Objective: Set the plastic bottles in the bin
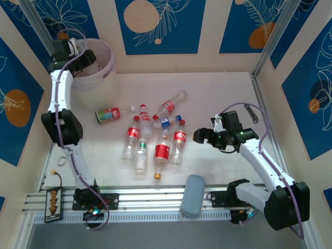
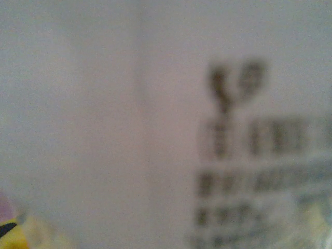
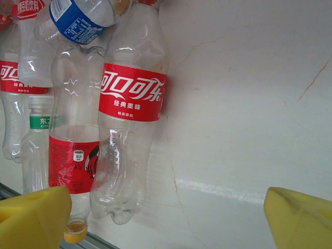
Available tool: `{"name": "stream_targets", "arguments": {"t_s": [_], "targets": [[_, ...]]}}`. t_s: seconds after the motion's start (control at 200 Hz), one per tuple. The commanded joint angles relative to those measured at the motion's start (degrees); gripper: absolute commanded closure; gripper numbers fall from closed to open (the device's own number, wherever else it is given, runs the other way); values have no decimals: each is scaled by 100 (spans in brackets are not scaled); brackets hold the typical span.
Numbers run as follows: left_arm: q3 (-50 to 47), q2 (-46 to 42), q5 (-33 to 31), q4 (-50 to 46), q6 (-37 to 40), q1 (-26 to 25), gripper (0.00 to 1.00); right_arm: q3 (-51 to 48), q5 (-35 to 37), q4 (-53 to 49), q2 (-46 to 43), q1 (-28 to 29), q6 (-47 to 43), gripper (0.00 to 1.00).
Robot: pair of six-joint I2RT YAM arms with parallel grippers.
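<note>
Several clear plastic bottles (image 1: 162, 150) lie clustered mid-table, mostly red-labelled, one blue-labelled (image 1: 166, 122), one green-labelled (image 1: 141, 155); another lies apart (image 1: 108, 114) near the bin (image 1: 98, 88). My left gripper (image 1: 87, 56) hangs over the bin's mouth. The left wrist view is a blur of pale surface with dark print and a yellow fingertip (image 2: 8, 233), so its jaws cannot be read. My right gripper (image 1: 202, 136) (image 3: 168, 223) is open and empty, just right of a red-labelled bottle (image 3: 132, 98), its yellow fingers (image 3: 33, 218) wide apart.
A grey-blue oblong pad (image 1: 193, 194) lies on the front rail beside the right arm's base. Walls close in the table on the left, back and right. An orange-capped bottle (image 3: 72, 161) points toward the front edge.
</note>
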Motion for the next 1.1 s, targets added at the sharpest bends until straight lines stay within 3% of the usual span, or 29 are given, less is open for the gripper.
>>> {"name": "stream_targets", "arguments": {"t_s": [0.0, 0.12, 0.42, 0.67, 0.835, 1.095], "targets": [[228, 166, 173, -265, 287, -89, 100, -50, 61, -43, -4, 13, -106, 4], [228, 314, 229, -374, 407, -159, 100, -72, 80, -21, 2, 6, -171, 4], [228, 445, 334, -412, 454, -222, 48, -81, 70, 43, 109, 8, -181, 4], [224, 452, 351, -396, 419, -223, 18, -117, 45, 93, 126, 10, -181, 4], [228, 428, 334, -394, 401, -227, 7, -99, 87, 28, 93, -1, -202, 4], [240, 268, 299, -386, 453, -223, 5, -69, -292, 71, -64, 4, 97, 4]]}}
